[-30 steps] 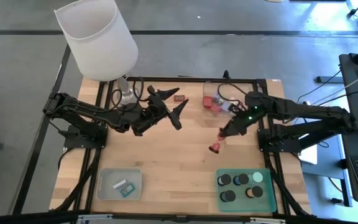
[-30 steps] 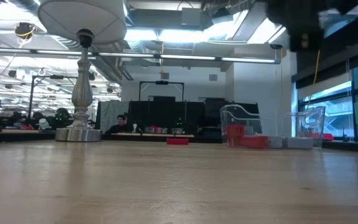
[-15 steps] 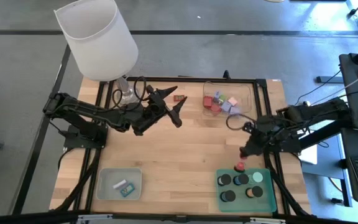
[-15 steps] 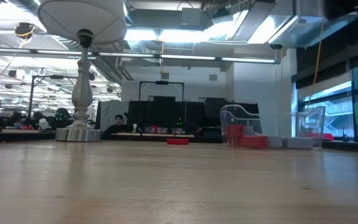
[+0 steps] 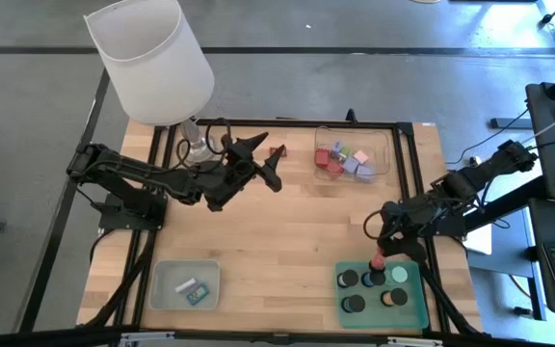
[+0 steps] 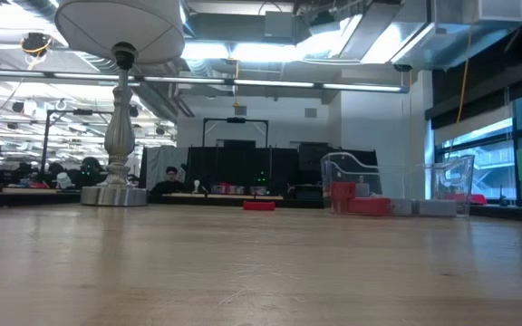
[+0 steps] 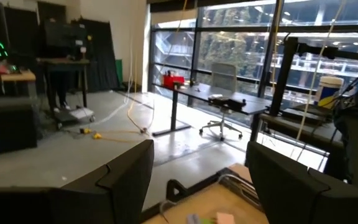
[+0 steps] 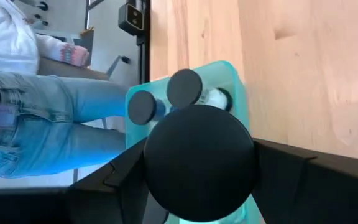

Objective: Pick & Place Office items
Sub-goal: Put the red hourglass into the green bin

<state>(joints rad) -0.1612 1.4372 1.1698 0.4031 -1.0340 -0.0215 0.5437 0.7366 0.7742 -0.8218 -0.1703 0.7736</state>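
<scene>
My right gripper [image 5: 378,254] is shut on a small pink-red bottle with a dark round cap. It hovers over the far edge of the green tray [image 5: 414,306], which holds several dark cylinders [image 5: 354,304]. In the right wrist view the bottle [image 8: 199,163] fills the gap between my fingers. My left gripper [image 5: 263,162] is open and raised over the table's far middle, beside a small red piece [image 5: 277,151] lying on the wood. Red, pink and lilac blocks [image 5: 340,157] lie in the clear tray [image 5: 385,145]. My right gripper pinches the bottle near its dark cap between its two fingers [image 8: 114,180], coming from above and slanting down. The bottle is lifted clear, over the green tray's [image 8: 229,78] far edge. Its dark round end faces the wrist camera.
A large white-shaded lamp [image 5: 152,60] stands at the far left corner, its base [image 6: 114,195] on the table. A grey tray [image 5: 164,294] with small bits sits near left. Bare wood lies between the trays. A person in jeans [image 8: 48,130] stands beyond the table's near edge.
My right gripper has carried the pink-red bottle from the table's middle right, below the clear tray, toward the near right, ending over the green tray's far edge. It has stayed shut on the cylinder throughout.
</scene>
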